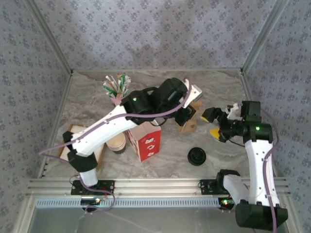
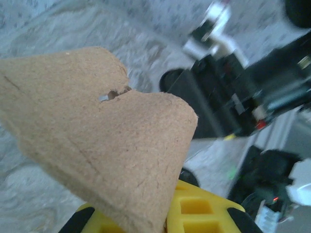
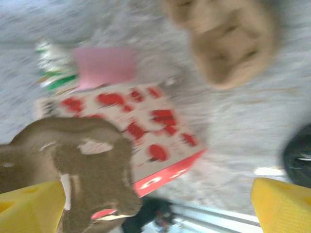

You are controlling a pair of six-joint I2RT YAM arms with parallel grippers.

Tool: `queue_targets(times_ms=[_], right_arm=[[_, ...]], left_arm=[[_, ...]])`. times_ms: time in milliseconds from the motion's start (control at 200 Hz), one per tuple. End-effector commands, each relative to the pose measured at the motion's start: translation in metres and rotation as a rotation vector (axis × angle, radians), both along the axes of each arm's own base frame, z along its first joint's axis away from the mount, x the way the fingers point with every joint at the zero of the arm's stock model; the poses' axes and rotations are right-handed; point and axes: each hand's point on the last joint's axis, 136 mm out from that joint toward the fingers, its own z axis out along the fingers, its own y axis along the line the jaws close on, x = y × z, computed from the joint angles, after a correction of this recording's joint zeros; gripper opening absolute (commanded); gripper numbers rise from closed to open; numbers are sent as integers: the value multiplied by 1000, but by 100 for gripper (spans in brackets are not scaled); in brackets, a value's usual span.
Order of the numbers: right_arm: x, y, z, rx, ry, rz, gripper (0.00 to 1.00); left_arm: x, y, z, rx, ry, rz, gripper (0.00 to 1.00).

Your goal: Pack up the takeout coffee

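Top external view: the task is judged early, with nothing seen packed. Under the left arm's forearm, behind the left gripper [image 1: 188,114], the red-and-white printed carton [image 1: 146,141] is stood. Between that gripper's yellow pads the brown moulded-pulp cup carrier [image 2: 97,145] is pinched, jaws pressed onto it. It is held clear of the table. Close by, the right gripper [image 1: 212,124] is spread wide, nothing held, and faced toward the carrier.

Farther back along the left arm, just beside the carton, the brown paper coffee cup [image 1: 116,144] is stood, apparently unlidded. Near the right gripper, toward its base, the round black plastic lid [image 1: 197,156] is laid on the marbled grey table [image 1: 165,167], well apart from the cup.

Left to do, by judgement: carrier set down, cup lidded and seated, load put into the carton.

Around: a shallow cardboard tray [image 1: 62,149] at the left arm's base side, and a pink holder of wrapped stirrers [image 1: 116,92] beyond its elbow. Cup and carton are overhung by the left arm, so access from above is blocked.
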Motion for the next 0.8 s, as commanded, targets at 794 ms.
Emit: queue_targets(times_ms=[794], right_arm=[[-5, -58, -32, -214, 142, -194, 100]], left_arm=[[4, 8, -182, 714, -31, -51, 8]])
